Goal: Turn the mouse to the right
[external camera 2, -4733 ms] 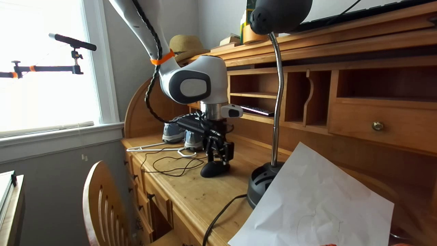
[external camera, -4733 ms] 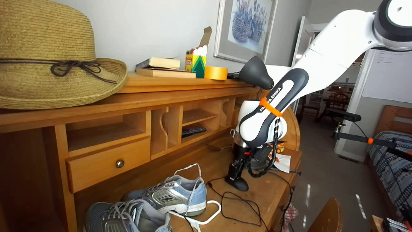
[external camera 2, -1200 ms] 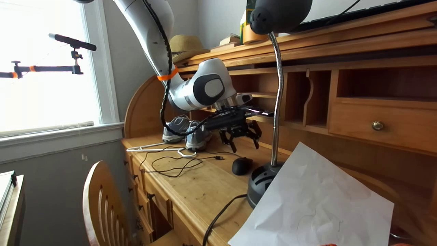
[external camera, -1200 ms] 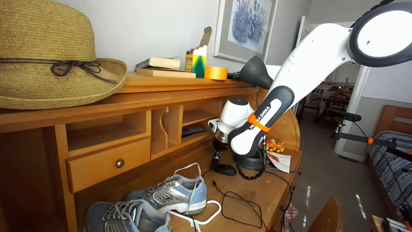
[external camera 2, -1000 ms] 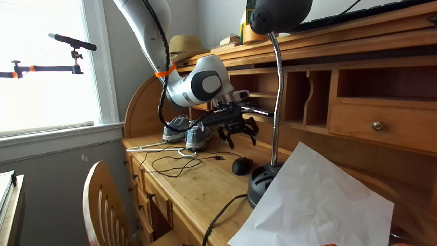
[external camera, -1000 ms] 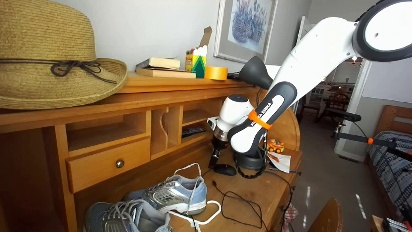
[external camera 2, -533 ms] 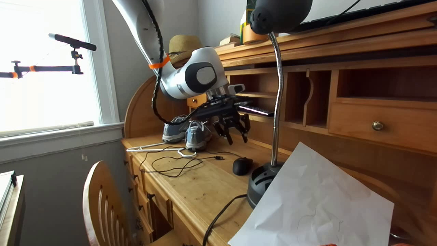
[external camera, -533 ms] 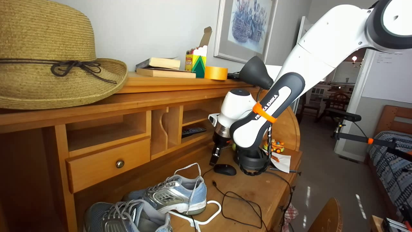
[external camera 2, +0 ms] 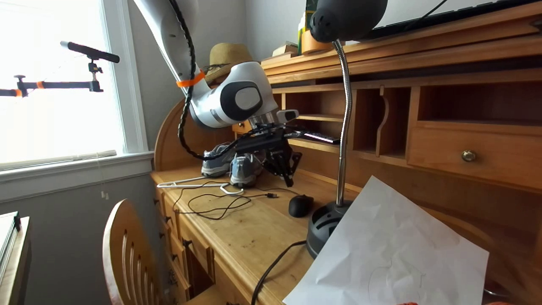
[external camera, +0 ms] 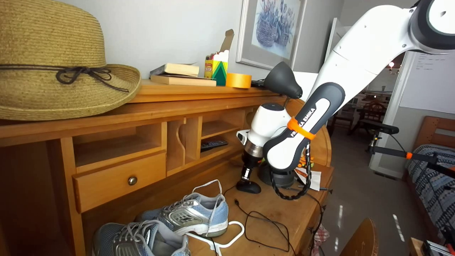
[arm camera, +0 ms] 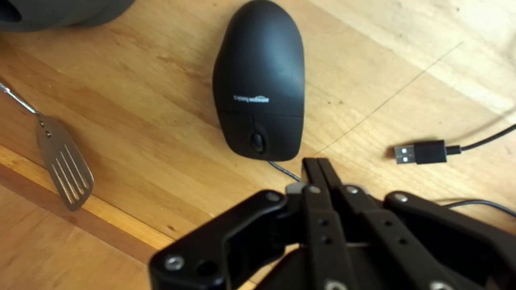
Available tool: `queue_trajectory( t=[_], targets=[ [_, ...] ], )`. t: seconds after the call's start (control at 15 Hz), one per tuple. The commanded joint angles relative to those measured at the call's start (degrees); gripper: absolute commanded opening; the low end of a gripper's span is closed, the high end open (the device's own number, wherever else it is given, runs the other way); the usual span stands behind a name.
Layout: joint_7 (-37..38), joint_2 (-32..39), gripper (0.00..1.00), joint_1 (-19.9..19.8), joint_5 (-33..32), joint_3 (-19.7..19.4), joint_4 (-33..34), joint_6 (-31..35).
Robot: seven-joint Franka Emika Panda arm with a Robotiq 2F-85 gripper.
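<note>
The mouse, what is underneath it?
The mouse sits on the wooden desk; its cable emerges at the end with the scroll wheel. Its body covers the spot beneath, so anything there is hidden.

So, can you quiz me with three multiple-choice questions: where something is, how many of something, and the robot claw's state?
1. Where is the mouse?
A) Inside a drawer
B) On the desk, beside the lamp base
C) On the books

2. How many sneakers are there?
A) One
B) Four
C) Two

3. How is the claw-like gripper?
A) Shut, holding nothing
B) Wide open
C) Shut on a shoelace

1 B: an exterior view shows it by the lamp base.
2 C: both exterior views show one pair.
3 A: in the wrist view its fingertips meet with nothing between.
</note>
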Motion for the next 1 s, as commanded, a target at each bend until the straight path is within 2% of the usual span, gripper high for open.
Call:
queue_trajectory(
  t=[0.0,0.27,0.93],
  targets=[
    [1.20,-0.38,0.00,0.67,-3.16,-3.06,-2.86,3.93],
    [0.12,0.29,0.00,-0.32,-3.93,-3.98,-3.60,7.54],
    [-3.43,1.71,0.00,-3.26,-3.88,-1.07,-4.50,14.73]
  ],
)
